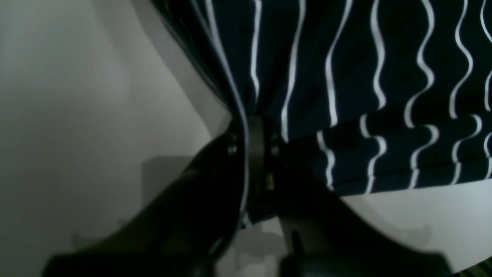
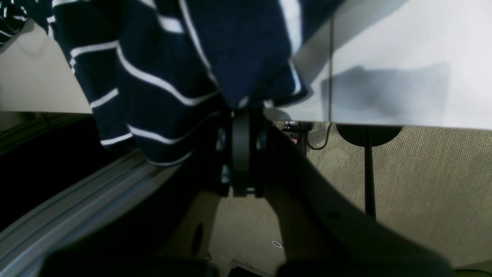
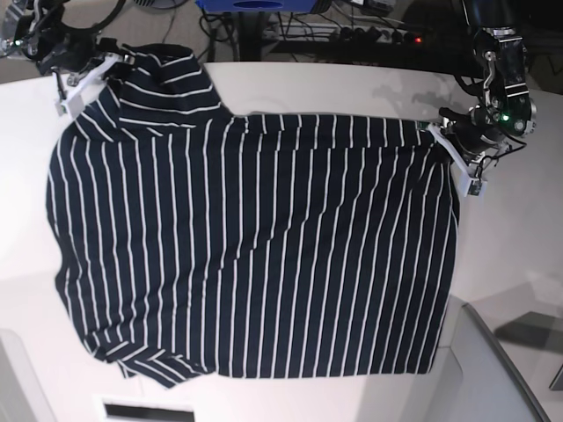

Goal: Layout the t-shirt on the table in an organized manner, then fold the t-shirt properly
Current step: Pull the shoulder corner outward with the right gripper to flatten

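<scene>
In the left wrist view, your left gripper (image 1: 254,132) was pinched tight on an edge of the t-shirt (image 1: 357,77), the striped cloth rising from the closed jaws and a folded hem lying on the table (image 1: 77,115) just to the right. In the right wrist view, your right gripper (image 2: 242,127) had its jaws closed on a bunched corner of the t-shirt (image 2: 173,69) right at the table (image 2: 403,57) edge, with floor showing below. In the base view, the t-shirt (image 3: 255,246) lay spread across most of the table (image 3: 519,246), your right gripper (image 3: 84,75) holding the far left corner and your left gripper (image 3: 457,149) the far right one. You looked to be in the laying-out step; next, I judge, you needed to pull both corners apart evenly to flatten the wrinkled near left part before any fold.
</scene>
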